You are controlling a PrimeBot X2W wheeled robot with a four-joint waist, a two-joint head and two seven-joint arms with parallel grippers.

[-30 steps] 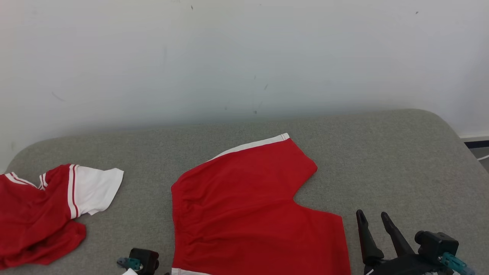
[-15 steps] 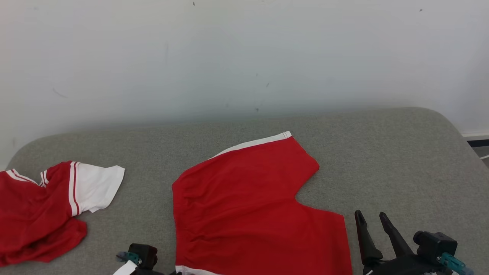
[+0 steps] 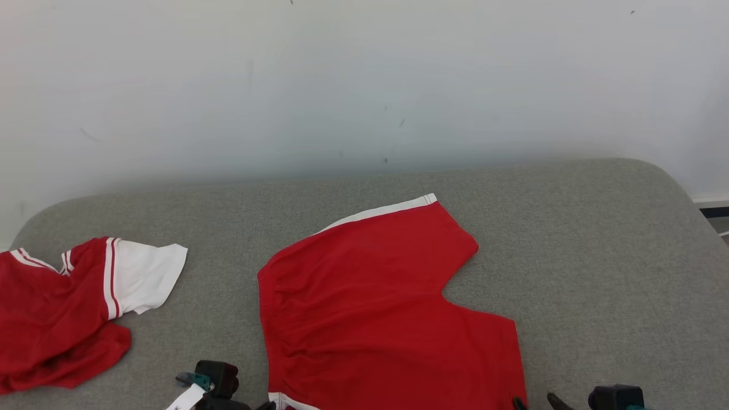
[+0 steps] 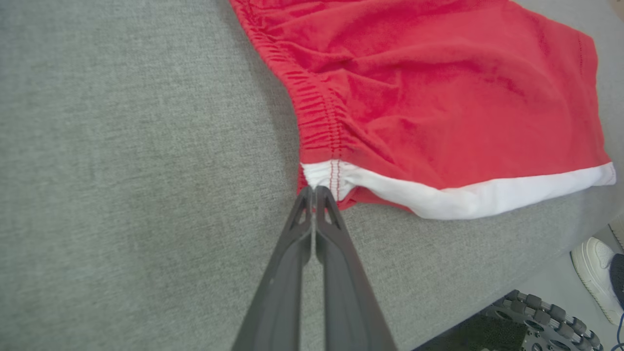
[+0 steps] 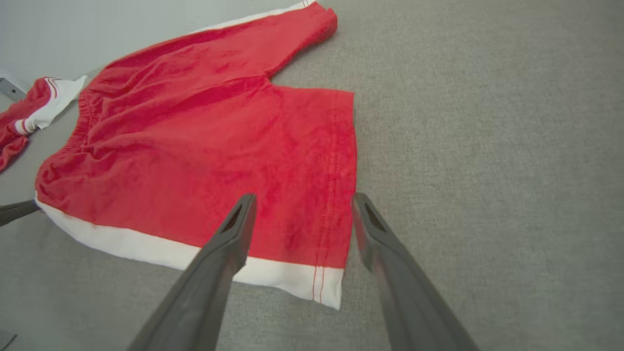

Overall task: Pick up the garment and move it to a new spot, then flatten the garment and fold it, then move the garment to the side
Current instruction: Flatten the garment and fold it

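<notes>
The garment (image 3: 370, 307) is a pair of red shorts with white side stripes, lying fairly flat on the grey padded surface (image 3: 598, 256). My left gripper (image 4: 314, 190) is shut, its tips pinching the corner where the gathered waistband meets the white stripe of the garment (image 4: 438, 97). My right gripper (image 5: 304, 200) stands open just above the near leg's hem corner of the garment (image 5: 195, 136), one finger over the red cloth and one over the grey surface. In the head view the right gripper (image 3: 535, 402) barely shows at the bottom edge.
A second red and white garment (image 3: 62, 313) lies crumpled at the far left. A pale wall rises behind the surface. Past the near edge, the left wrist view shows a white shoe (image 4: 592, 273) and a black roller wheel (image 4: 536, 321) on the floor.
My left gripper has closed on the waistband corner. My right gripper has dropped low in the head view, staying open. The camera has shifted slightly.
</notes>
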